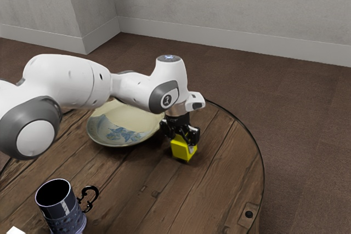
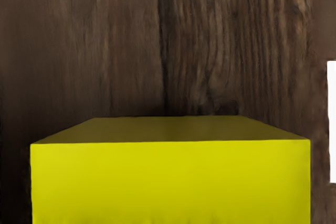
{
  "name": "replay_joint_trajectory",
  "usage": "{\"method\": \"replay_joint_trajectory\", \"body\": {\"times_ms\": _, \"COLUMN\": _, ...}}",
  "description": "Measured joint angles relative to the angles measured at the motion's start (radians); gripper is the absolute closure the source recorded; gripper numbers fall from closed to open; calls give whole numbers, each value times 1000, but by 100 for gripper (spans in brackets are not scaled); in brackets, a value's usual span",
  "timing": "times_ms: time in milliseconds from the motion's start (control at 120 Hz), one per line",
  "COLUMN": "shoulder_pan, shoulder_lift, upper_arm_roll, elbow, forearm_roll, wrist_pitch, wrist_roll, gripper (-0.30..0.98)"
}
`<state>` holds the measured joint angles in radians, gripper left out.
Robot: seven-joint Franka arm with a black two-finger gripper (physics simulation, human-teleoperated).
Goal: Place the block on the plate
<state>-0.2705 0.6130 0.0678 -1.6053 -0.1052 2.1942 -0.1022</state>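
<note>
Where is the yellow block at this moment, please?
In the exterior view, the yellow block is directly below the pincer, near the middle, to the exterior view's right of the blue-patterned plate.

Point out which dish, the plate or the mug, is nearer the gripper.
The plate, the wide pale one with a blue pattern inside. Its rim lies close to the gripper, while the tall dark mug stands clearly farther off.
</note>
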Motion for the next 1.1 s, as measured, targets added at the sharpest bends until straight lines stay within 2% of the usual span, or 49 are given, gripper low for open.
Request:
{"method": "replay_joint_trajectory", "body": {"times_ms": 100, "shoulder_pan": -9, "shoulder_lift": -69, "upper_arm_roll": 21, "elbow": 1, "forearm_roll": 29, "wrist_pitch": -11, "wrist_roll": -6, "gripper": 34}}
{"method": "replay_joint_trajectory", "body": {"times_ms": 200, "shoulder_pan": -4, "shoulder_lift": -151, "upper_arm_roll": 81, "elbow": 23, "forearm_roll": 79, "wrist_pitch": -69, "wrist_roll": -11, "gripper": 34}}
{"method": "replay_joint_trajectory", "body": {"times_ms": 367, "shoulder_pan": 169, "shoulder_lift": -244, "upper_arm_roll": 77, "elbow": -18, "forearm_roll": 122, "wrist_pitch": -151, "wrist_roll": -5, "gripper": 32}}
{"method": "replay_joint_trajectory", "body": {"times_ms": 475, "shoulder_pan": 270, "shoulder_lift": -195, "upper_arm_roll": 58, "elbow": -23, "forearm_roll": 123, "wrist_pitch": -170, "wrist_roll": 15, "gripper": 31}}
{"method": "replay_joint_trajectory", "body": {"times_ms": 600, "shoulder_pan": 301, "shoulder_lift": -90, "upper_arm_roll": 49, "elbow": 53, "forearm_roll": 115, "wrist_pitch": -161, "wrist_roll": 47, "gripper": 32}}
{"method": "replay_joint_trajectory", "body": {"times_ms": 783, "shoulder_pan": 304, "shoulder_lift": -107, "upper_arm_roll": 50, "elbow": 52, "forearm_roll": 60, "wrist_pitch": -147, "wrist_roll": 89, "gripper": 15}}
{"method": "replay_joint_trajectory", "body": {"times_ms": 867, "shoulder_pan": 304, "shoulder_lift": -169, "upper_arm_roll": 54, "elbow": 20, "forearm_roll": 50, "wrist_pitch": -144, "wrist_roll": 103, "gripper": 10}}
{"method": "replay_joint_trajectory", "body": {"times_ms": 967, "shoulder_pan": 263, "shoulder_lift": -312, "upper_arm_roll": 52, "elbow": -56, "forearm_roll": 47, "wrist_pitch": -149, "wrist_roll": 118, "gripper": 6}}
{"method": "replay_joint_trajectory", "body": {"times_ms": 1100, "shoulder_pan": 215, "shoulder_lift": -517, "upper_arm_roll": 41, "elbow": -161, "forearm_roll": 84, "wrist_pitch": -189, "wrist_roll": 134, "gripper": 3}}
